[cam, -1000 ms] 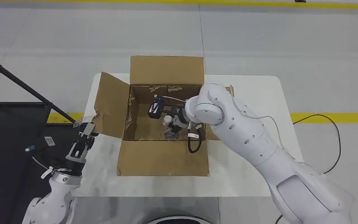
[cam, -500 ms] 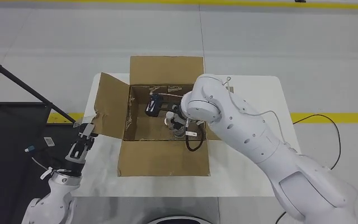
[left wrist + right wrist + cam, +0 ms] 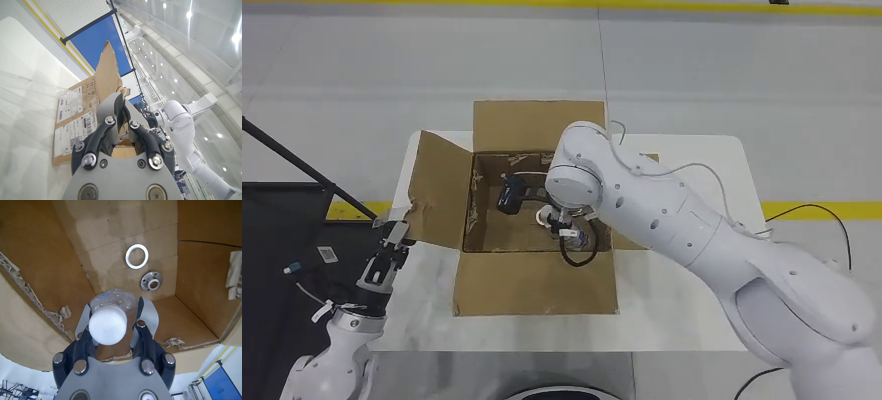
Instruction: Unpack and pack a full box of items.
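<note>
One box (image 3: 532, 283) at frame centre holds one ring (image 3: 137, 256) and one flange (image 3: 151, 281). The right gripper (image 3: 114, 304) clamps one bottle (image 3: 107, 328). The left gripper (image 3: 394, 238), lower left, pinches one flap (image 3: 107, 72).

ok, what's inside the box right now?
Inside the box: a flat metal ring and a metal flange on the floor, plus the right gripper shut on a clear white-capped bottle. The floor beneath bottle and gripper is hidden, so anything there can't be seen.

Ring (image 3: 136, 256) beside flange (image 3: 151, 281), in box (image 3: 37, 256)

One bottle (image 3: 107, 328), ring (image 3: 127, 256), flange (image 3: 149, 279) (one box (image 3: 532, 285)).
</note>
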Available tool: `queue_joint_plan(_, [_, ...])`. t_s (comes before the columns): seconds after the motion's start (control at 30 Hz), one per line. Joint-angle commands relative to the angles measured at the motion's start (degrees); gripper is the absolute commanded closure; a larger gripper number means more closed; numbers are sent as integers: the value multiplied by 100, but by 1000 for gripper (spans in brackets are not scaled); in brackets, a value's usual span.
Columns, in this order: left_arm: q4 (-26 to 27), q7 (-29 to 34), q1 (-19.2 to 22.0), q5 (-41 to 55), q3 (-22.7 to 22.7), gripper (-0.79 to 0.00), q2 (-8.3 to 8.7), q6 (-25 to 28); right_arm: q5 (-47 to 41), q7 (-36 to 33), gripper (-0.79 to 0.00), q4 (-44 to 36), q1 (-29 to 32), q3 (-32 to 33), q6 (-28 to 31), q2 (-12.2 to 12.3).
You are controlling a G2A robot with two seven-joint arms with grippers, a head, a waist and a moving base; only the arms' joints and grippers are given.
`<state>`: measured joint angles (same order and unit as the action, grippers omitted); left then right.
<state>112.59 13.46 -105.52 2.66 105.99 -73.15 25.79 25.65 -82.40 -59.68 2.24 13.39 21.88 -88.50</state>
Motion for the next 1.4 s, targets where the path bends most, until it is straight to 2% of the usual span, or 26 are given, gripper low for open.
queue_joint_plan(0.0, [-6,4,13,10,8,0,1,-12,-142,93,0,286,-10,-86,94,-133])
queue_joint_plan(0.37, [-25,22,102,-45,-16,0,5,-68,-263,843,0,1424,59,-208,382,-773])
queue_joint_plan(0.4, [-24,24,106,-48,-18,0,6,-70,-268,905,-129,1502,62,-202,400,-817])
queue_joint_plan(0.43, [-22,24,109,-48,-19,0,6,-74,-268,952,-305,1579,62,-198,420,-857])
queue_joint_plan(0.47, [-20,23,112,-49,-19,0,6,-79,-272,981,-422,1649,61,-193,449,-895])
queue_joint_plan(0.5, [-18,23,114,-49,-20,0,6,-83,-275,1010,-628,1715,53,-185,477,-930])
queue_joint_plan(0.53, [-13,23,117,-52,-21,0,6,-77,-281,1038,-754,1776,41,-172,504,-962])
queue_joint_plan(0.57, [-13,27,119,-57,-23,0,7,-74,-282,1056,-785,1828,29,-160,532,-990])
queue_joint_plan(0.83, [23,16,134,-113,-42,0,7,-113,-250,1294,-785,1971,-86,26,631,-1073])
queue_joint_plan(1.0, [56,22,125,-164,-54,0,8,-128,-174,1361,-785,1839,-217,271,545,-942])
queue_joint_plan(1.2, [133,57,96,-257,-94,0,10,-125,31,1716,-785,1265,-171,813,280,-516])
queue_joint_plan(1.37, [270,92,72,-389,-148,0,12,-96,550,2315,-785,52,341,1683,-78,126])
